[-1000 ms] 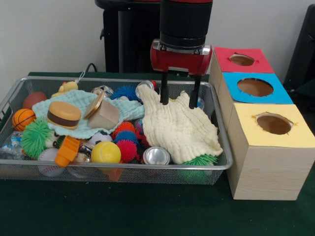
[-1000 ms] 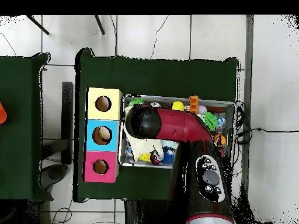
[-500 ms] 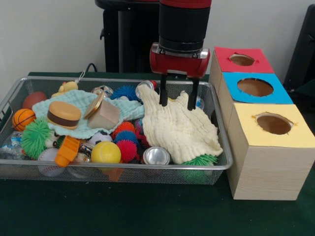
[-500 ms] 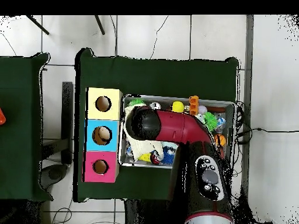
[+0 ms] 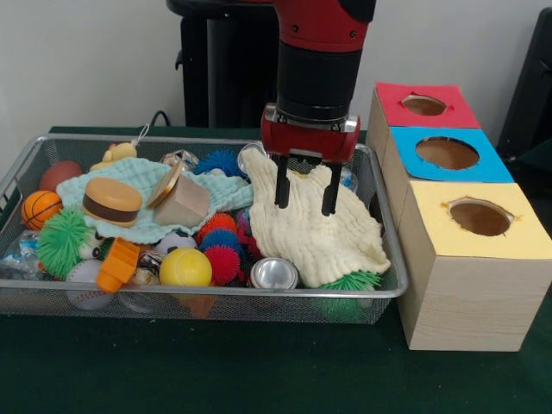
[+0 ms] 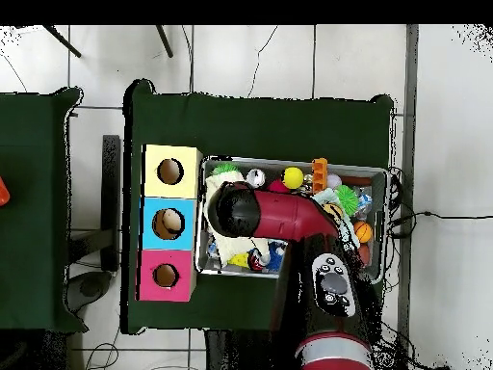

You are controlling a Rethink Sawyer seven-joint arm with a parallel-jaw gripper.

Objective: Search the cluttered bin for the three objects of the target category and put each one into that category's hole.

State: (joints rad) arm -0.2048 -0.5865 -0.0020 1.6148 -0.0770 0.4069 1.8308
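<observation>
On the green bench, the end effector had dropped lower since a second before, fingers spread astride the cream cloth in the wire bin, probably about to clear it.

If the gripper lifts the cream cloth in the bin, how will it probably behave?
The cream cloth lies crumpled in soft folds, so it will likely hang limp. It looks thin, so probably light. It is draped over a green spiky ball, which might shift or roll as it rises.

The three box holes stand clear from above; toys and cloths crowd the bin.
</observation>
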